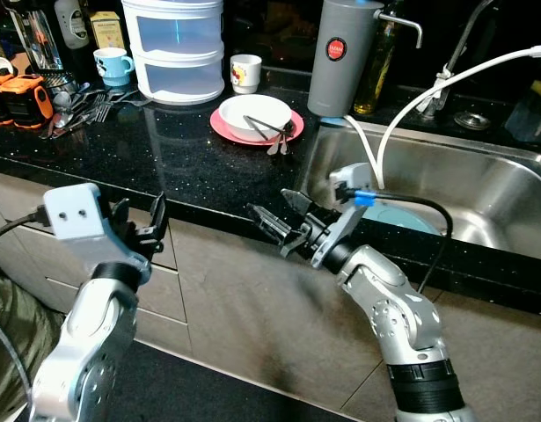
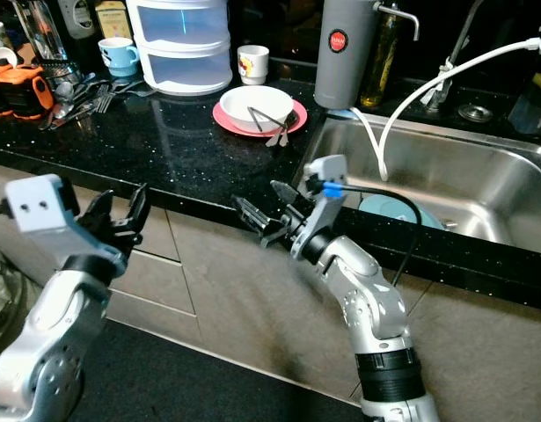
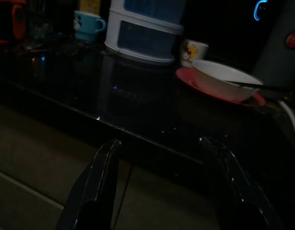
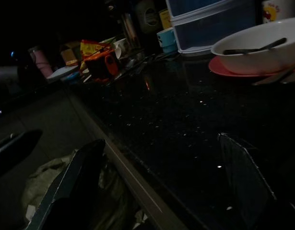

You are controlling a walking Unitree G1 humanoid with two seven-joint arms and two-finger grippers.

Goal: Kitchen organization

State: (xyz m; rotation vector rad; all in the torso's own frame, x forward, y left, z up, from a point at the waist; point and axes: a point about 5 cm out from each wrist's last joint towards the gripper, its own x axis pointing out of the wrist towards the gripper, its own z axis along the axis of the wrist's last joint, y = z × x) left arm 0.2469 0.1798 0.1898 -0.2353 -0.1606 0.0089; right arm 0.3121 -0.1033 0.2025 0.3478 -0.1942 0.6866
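Both grippers hang in the air in front of the black speckled surface (image 1: 173, 158), just off its front edge, and neither holds or touches anything. The left gripper (image 1: 145, 224) is spread wide, its two black fingers (image 3: 97, 182) well apart and empty, over the drawer fronts below the edge. The right gripper (image 1: 283, 218) is also released, fingers splayed and pointing along the edge toward the left arm, with nothing between them.

On the surface, near the sink (image 1: 481, 189), a white bowl (image 1: 252, 112) sits on a pink plate (image 1: 228, 130); dark utensils (image 1: 268, 130) rest across the bowl and over the plate's rim. Behind it stand a small white cup (image 1: 245, 73), a white stack of plastic drawers (image 1: 175, 48) and a blue mug (image 1: 112, 64). A pile of cutlery (image 1: 81, 110) lies at the far left beside an orange device (image 1: 25, 95). A grey canister (image 1: 340, 57) stands by the sink, and a light blue plate (image 1: 406, 218) lies in the basin.
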